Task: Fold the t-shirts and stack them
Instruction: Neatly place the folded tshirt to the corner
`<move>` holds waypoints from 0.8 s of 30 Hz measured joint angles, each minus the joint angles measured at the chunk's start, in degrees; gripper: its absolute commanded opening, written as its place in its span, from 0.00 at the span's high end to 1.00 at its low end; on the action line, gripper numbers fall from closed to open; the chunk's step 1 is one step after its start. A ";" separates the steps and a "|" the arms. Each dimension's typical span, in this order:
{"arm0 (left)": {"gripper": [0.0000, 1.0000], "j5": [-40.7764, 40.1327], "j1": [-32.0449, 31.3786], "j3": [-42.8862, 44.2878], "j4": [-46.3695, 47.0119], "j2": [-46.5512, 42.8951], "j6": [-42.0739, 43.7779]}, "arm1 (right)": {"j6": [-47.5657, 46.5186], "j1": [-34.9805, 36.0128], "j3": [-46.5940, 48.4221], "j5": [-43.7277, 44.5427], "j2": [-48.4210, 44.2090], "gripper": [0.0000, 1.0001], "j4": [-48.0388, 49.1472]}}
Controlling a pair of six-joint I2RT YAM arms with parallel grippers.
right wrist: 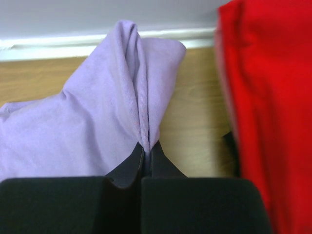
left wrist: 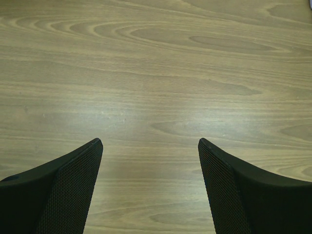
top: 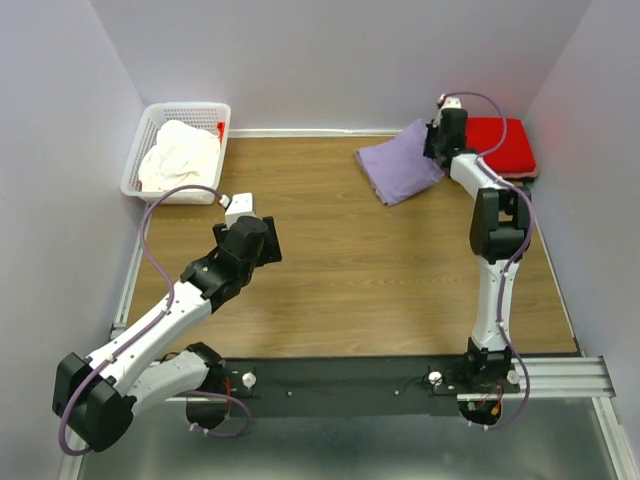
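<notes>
The purple shirt is pinched at a raised fold in the closed right gripper, and the red shirt lies just right of that gripper. The white shirt fills the basket, beyond the left gripper, which is open and empty over the tabletop.

top cam high at the near edge, looking down on the whole counter. left wrist cam close over bare wood. right wrist cam tight on lavender shirt, shared with top view.
</notes>
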 measured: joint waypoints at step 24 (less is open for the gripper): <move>0.16 0.24 0.11 -2.56 -1.60 -4.33 -2.03 | 2.05 -14.25 20.96 -9.49 5.88 1.00 -2.14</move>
